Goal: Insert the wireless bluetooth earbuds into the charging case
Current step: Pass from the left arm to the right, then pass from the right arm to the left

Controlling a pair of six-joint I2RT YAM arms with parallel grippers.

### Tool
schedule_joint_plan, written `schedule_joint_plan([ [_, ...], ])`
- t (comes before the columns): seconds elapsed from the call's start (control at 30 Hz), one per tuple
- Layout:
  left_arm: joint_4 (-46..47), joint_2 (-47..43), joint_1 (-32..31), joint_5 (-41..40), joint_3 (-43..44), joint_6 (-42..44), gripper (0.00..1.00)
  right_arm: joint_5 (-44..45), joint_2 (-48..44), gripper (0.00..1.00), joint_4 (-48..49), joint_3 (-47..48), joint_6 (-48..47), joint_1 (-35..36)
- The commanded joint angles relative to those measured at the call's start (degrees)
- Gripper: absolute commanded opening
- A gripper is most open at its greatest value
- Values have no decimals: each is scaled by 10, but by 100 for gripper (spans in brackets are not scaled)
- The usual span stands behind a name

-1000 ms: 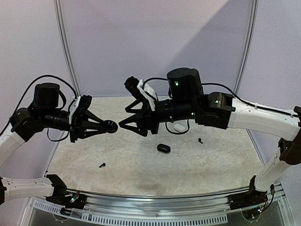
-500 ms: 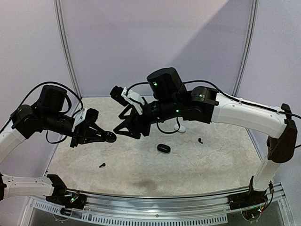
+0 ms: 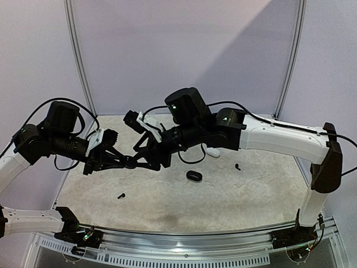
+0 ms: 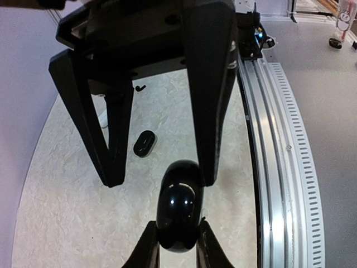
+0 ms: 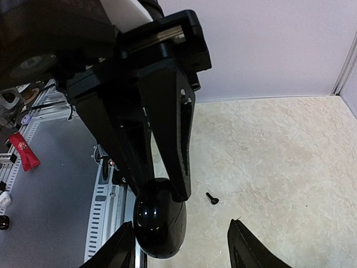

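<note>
A glossy black charging case (image 4: 178, 209) hangs above the table with my left gripper (image 4: 177, 248) shut on its lower end. My right gripper (image 5: 181, 249) is open and faces it head-on. The case (image 5: 160, 223) lies just inside its left finger, with a wide gap to the other finger. From above, the two grippers meet at the case (image 3: 131, 162). One black earbud (image 3: 121, 195) lies on the table below the left gripper (image 3: 127, 162). Another earbud (image 3: 237, 166) lies to the right, under the right arm.
A second black case (image 3: 193, 175) lies mid-table. A white case (image 3: 212, 151) sits behind it, partly hidden by the right arm. The metal rail (image 4: 279, 145) runs along the table's near edge. Purple walls close the back and sides.
My right arm has swung left and down until its fingers reach round the held case, and its jaws have narrowed a little. The left gripper dipped slightly, still gripping the case.
</note>
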Motion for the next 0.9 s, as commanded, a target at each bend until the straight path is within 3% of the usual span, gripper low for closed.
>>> schedule_joint_plan([
  [0.0,6,0,-11,6,4,-4,0,-10,18,50,9,14,8,10],
  [0.23,3,-1,-12,6,4,-3,0,7,20,9,5,17,9,10],
  [0.37,6,-8,-12,17,0,-18,0,10,8,0,5,12,9,10],
  [0.4,17,-16,-11,23,-5,-37,12,13,5,0,6,10,10,10],
  [0.43,37,-27,-10,28,-14,-58,42,15,-3,0,12,5,13,9],
  [0.47,60,-45,-7,34,-28,-79,65,17,-9,0,22,-4,19,7],
  [0.5,91,-64,-4,41,-57,-97,79,16,-22,0,40,-19,23,5],
  [0.63,217,-137,10,89,-134,-190,80,-1,-92,0,170,-105,73,-10],
  [0.77,320,-127,11,140,-156,-291,73,-12,-160,0,316,-204,97,-12],
  [0.87,491,-114,11,145,-195,-420,65,-20,-170,0,379,-234,111,-12],
])
